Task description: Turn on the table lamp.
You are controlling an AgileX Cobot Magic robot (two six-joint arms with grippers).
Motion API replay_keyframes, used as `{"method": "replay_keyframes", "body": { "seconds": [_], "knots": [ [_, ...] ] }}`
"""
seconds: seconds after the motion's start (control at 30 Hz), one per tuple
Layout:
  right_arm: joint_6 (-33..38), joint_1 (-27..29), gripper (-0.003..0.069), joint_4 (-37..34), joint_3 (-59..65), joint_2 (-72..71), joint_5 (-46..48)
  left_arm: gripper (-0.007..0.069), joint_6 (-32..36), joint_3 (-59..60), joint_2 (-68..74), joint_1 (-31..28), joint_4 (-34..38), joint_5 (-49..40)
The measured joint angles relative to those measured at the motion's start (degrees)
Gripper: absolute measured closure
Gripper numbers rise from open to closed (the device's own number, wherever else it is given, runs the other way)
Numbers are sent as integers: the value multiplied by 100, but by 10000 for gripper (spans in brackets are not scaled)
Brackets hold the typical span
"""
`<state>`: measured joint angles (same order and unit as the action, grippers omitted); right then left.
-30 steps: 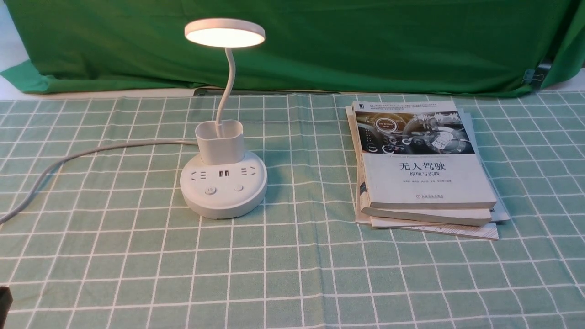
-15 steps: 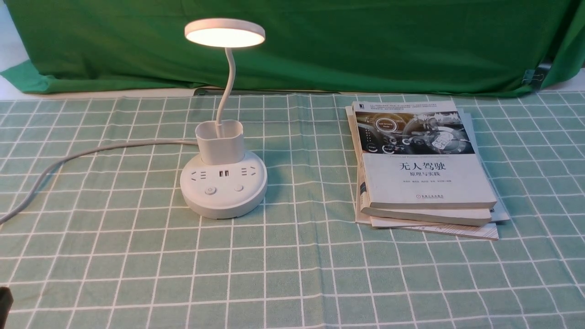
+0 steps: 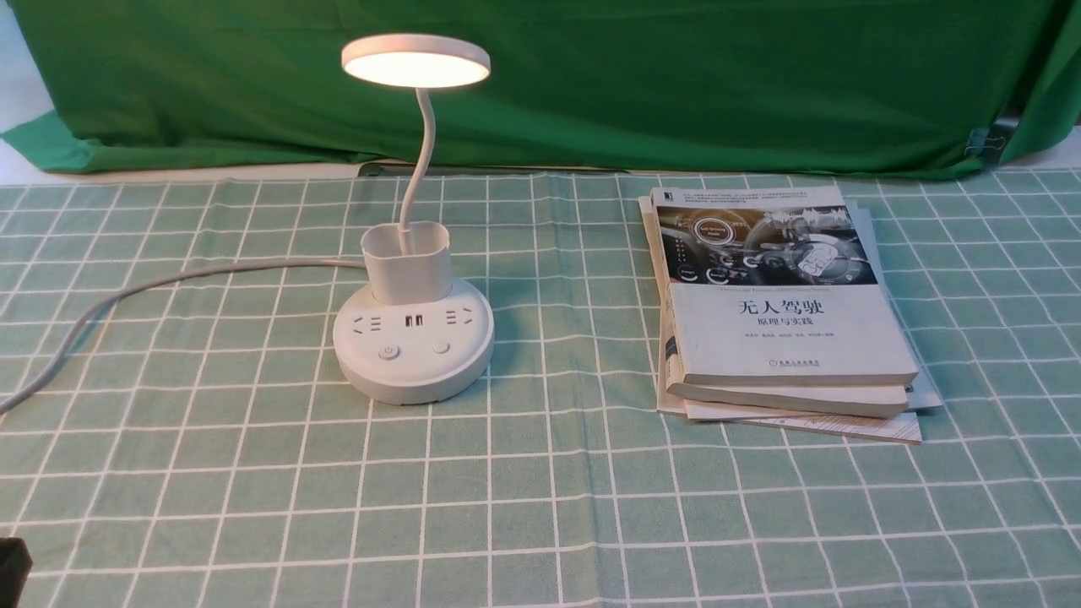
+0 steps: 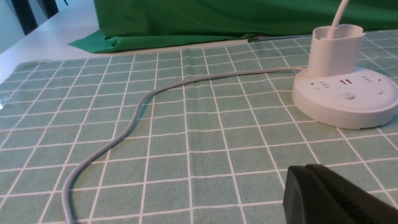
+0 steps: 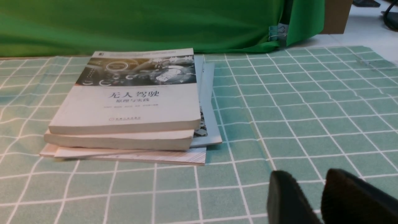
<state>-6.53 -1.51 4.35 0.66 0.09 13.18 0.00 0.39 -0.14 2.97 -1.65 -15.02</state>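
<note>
The white table lamp point(image 3: 413, 346) stands left of centre on the checked cloth. Its round disc head point(image 3: 415, 61) glows. Two buttons point(image 3: 388, 351) sit on the front of the round base, below the sockets and the cup-shaped holder point(image 3: 405, 262). The grey cord point(image 3: 169, 283) runs off to the left. In the left wrist view the lamp base point(image 4: 345, 99) lies well ahead of my left gripper point(image 4: 306, 169), which is shut and empty. Only a dark corner of the left gripper point(image 3: 10, 567) shows in the front view. My right gripper point(image 5: 307, 179) is open and empty, short of the books.
A stack of books point(image 3: 777, 304) lies right of centre, also seen as the books point(image 5: 130, 102) in the right wrist view. A green backdrop cloth point(image 3: 591, 76) hangs behind the table, held by a clip point(image 3: 980, 142) at the right.
The dark tip of the left gripper at the front view's lower-left corner has shifted slightly downward. The lamp stays lit and nothing else has moved.
</note>
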Motion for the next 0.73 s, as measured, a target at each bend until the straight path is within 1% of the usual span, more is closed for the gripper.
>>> {"method": "replay_keyframes", "body": {
  "seconds": [0.1,0.13,0.17,0.27,0.73],
  "knots": [
    [0,0,418,0,0,0,0,629,-661,0,0,0,93,-20],
    [0,0,418,0,0,0,0,629,-696,0,0,0,93,-20],
    [0,0,418,0,0,0,0,629,-924,0,0,0,100,-20],
    [0,0,418,0,0,0,0,629,-1038,0,0,0,100,-20],
    [0,0,418,0,0,0,-5,625,-1058,0,0,0,100,72]
  ]
}}
